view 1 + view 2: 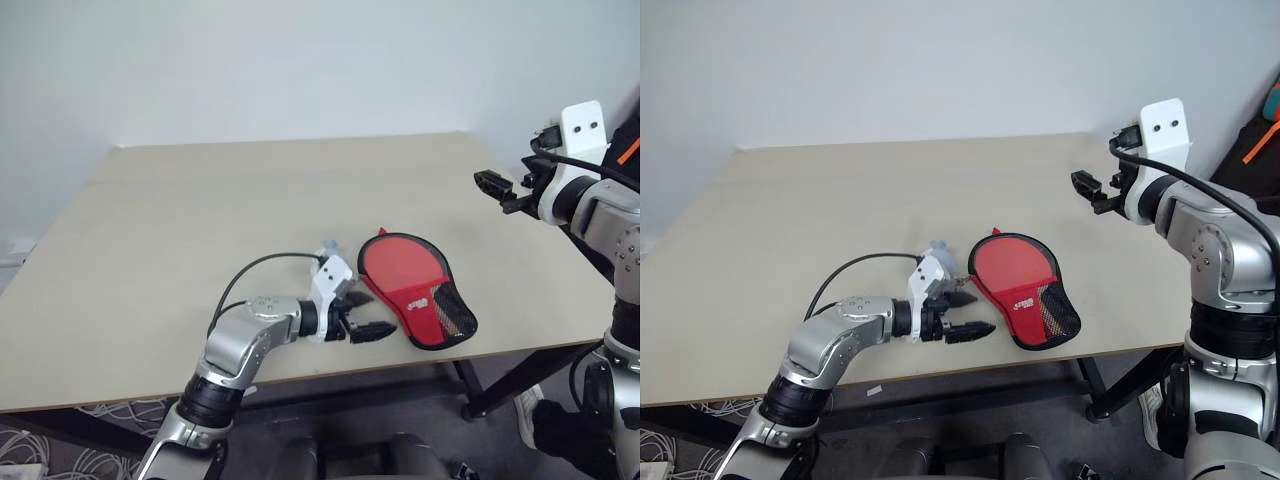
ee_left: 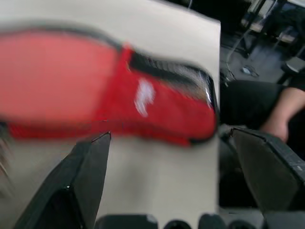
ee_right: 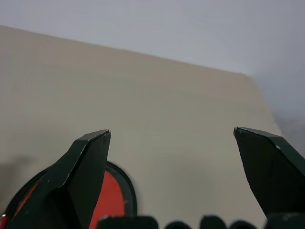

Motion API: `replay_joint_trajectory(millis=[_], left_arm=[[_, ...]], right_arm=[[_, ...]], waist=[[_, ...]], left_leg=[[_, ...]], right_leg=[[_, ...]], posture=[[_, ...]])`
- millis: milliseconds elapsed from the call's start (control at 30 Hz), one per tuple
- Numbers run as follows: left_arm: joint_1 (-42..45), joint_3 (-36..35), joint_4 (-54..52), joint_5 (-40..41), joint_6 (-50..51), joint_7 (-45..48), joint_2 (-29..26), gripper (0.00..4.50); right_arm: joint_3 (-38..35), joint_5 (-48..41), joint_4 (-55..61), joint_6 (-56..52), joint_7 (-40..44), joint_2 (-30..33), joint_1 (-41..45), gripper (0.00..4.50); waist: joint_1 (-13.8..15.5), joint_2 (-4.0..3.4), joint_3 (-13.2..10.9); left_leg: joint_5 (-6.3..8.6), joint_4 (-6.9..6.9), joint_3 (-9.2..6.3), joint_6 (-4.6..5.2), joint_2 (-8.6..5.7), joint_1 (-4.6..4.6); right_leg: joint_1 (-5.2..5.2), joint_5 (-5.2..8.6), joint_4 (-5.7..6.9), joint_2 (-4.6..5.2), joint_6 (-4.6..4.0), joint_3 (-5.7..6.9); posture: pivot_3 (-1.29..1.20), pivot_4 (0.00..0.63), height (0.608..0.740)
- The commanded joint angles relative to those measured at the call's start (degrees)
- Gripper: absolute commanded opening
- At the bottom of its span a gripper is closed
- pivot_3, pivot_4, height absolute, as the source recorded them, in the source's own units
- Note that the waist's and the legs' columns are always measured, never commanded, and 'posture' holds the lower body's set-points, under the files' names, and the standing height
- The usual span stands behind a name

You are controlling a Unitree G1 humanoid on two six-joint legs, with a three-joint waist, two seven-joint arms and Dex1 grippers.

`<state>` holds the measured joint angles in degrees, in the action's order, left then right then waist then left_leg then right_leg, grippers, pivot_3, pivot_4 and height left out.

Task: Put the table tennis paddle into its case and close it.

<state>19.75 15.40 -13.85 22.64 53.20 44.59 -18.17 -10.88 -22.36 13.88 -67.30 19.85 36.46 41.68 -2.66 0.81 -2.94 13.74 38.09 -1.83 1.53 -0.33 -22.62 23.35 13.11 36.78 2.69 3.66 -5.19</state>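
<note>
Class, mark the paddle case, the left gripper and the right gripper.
case (image 1: 405, 275), left eye view, red round face.
left gripper (image 1: 375, 314), left eye view, between fingertips.
right gripper (image 1: 487, 181), left eye view, at fingertips.

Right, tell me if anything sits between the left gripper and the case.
Nothing visible does. The left gripper, fingers open, hovers just beside the case near the table's front edge, with bare tabletop between them. The red paddle shows through the case. A small grey object lies behind the gripper, off that line.
</note>
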Motion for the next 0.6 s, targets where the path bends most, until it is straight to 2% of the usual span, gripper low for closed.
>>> replay_joint_trajectory(millis=[33,267,467,600], left_arm=[[0.51,0.29,-2.97,2.56,3.07,-0.27,-0.13,4.07],[0.45,-0.69,-0.45,6.68,8.97,-2.02,3.25,4.07],[4.44,-3.53,5.84,9.29,16.33,-6.37,9.29,4.07],[6.36,-2.77,7.45,9.3,18.17,-7.41,10.42,4.07]], right_arm=[[-2.15,-0.29,2.56,0.08,-1.31,-0.65,0.7,4.5],[-2.03,-0.81,4.47,-1.43,-2.28,-2.35,0.73,4.5],[-2.47,-0.88,4.93,-2.15,-3.12,-3.26,0.9,4.5],[-2.57,-0.94,5.15,-2.63,-3.61,-3.71,0.82,4.5]], waist=[[-0.01,0.0,0.0],[-0.02,-0.02,0.01],[-0.01,-0.03,0.02],[-0.02,-0.04,0.03]], left_leg=[[0.0,0.01,0.0,0.0,0.0,0.0],[0.0,-0.02,0.0,0.0,0.0,0.01],[0.0,0.0,-0.03,0.0,-0.01,0.0],[0.0,-0.02,-0.03,0.0,-0.02,0.01]], right_leg=[[0.0,0.0,0.0,0.0,0.0,0.01],[0.01,0.0,-0.01,0.0,0.0,0.01],[-0.01,0.01,-0.01,0.0,0.01,0.03],[0.0,0.0,-0.01,-0.01,0.01,0.03]], posture=[[0.0,0.0,0.74],[0.0,0.0,0.74],[0.0,0.0,0.74],[0.0,0.0,0.74]])
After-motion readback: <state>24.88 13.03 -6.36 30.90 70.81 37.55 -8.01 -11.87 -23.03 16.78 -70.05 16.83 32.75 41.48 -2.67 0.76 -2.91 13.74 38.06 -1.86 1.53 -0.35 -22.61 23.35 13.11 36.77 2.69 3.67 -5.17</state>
